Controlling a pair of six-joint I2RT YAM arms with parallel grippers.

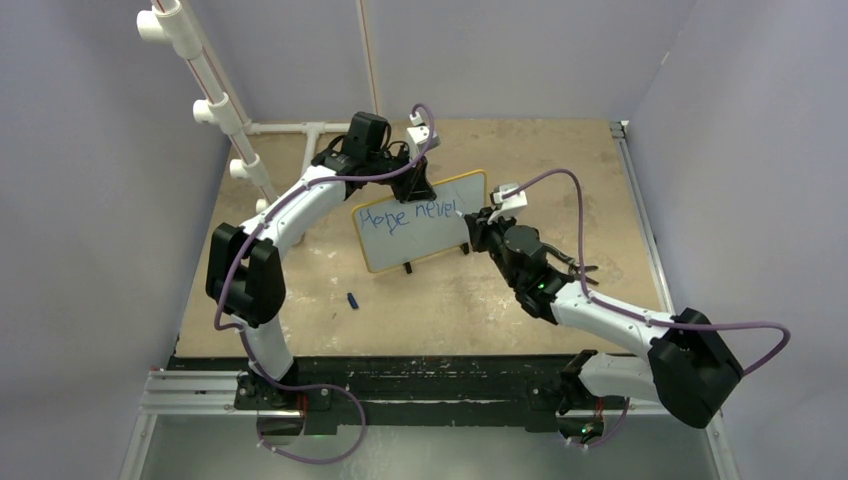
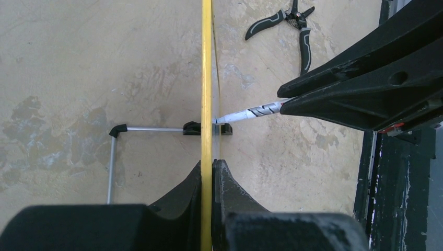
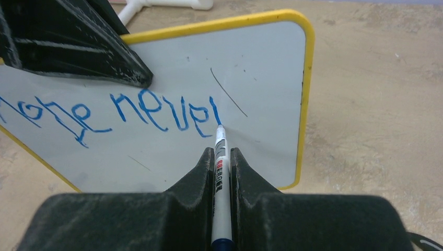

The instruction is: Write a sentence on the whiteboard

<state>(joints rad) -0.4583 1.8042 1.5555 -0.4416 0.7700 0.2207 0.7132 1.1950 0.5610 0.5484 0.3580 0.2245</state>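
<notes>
White arms point(image 1: 300, 205), black joints point(image 1: 250, 280), purple cables point(image 1: 578, 215)

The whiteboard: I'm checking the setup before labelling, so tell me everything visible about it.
The whiteboard is a small white rectangle with rounded corners and a thin yellow frame, propped on black feet on the tan table. Blue handwriting reads "Hope neve" plus an upright stroke. The left pincer clamps its top edge; the marker in the right pincer touches its face at that stroke. A thin dark line marks the upper right.
</notes>
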